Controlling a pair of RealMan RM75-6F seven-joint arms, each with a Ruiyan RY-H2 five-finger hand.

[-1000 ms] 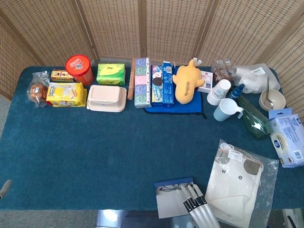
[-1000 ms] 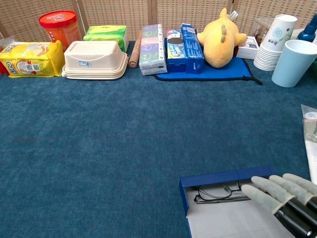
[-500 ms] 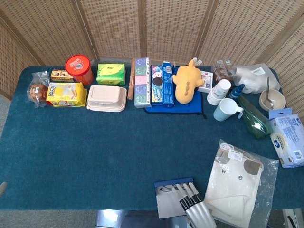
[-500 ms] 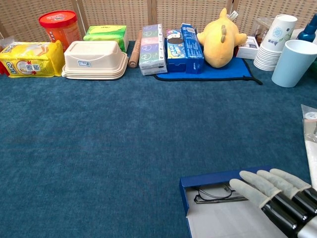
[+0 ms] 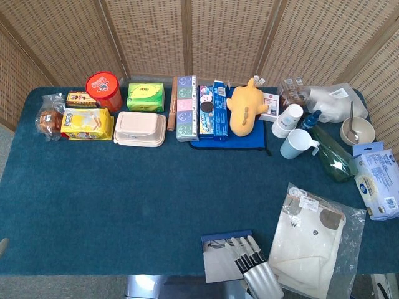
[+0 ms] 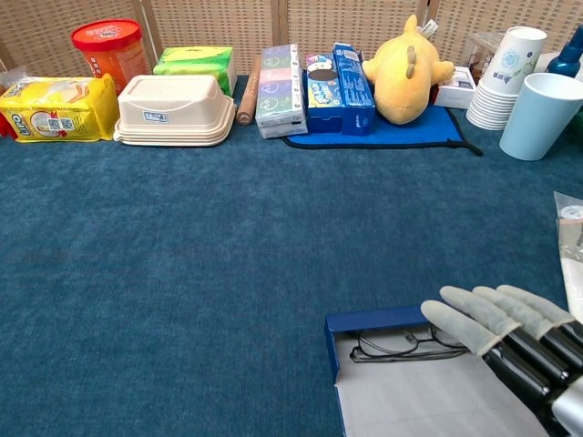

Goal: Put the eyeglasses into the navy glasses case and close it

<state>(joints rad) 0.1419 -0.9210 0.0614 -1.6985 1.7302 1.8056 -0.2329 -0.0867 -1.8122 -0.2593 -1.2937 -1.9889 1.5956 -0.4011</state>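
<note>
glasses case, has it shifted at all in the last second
Yes. In the chest view the navy glasses case has slid slightly away from the robot, narrowing its gap from the blue mat, with the right hand over it.

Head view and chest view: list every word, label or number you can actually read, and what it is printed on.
"W" and "e": on the cream fabric in the clear bag.
Yellow snack pack: print blurred, unreadable.
Red canister, green pack, blue boxes, paper cup stack, wipes pack: print too small to read.
</note>
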